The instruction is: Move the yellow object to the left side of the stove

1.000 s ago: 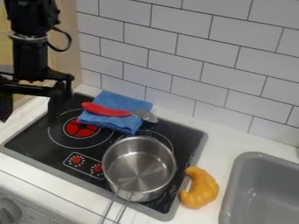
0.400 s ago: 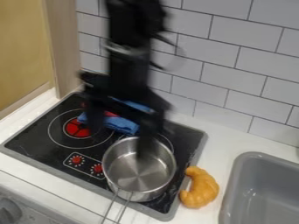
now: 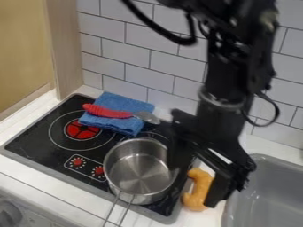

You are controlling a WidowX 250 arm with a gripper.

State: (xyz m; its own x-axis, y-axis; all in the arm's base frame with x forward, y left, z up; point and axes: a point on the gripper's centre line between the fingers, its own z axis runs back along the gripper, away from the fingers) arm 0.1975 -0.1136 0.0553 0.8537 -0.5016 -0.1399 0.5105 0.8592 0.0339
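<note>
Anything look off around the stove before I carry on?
Yes, mildly: the blue cloth lies on the stove, overlapping the left burner's ring, with a red-handled utensil across it, an odd place for fabric. The pot's handle also juts past the stove's front edge. I see no spill or damage.

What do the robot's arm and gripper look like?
The arm is black, with a greyish ring around its lower part. A thick black cable loops beside its upper part and a thinner one curves out below. The black gripper has two fingers.
</note>
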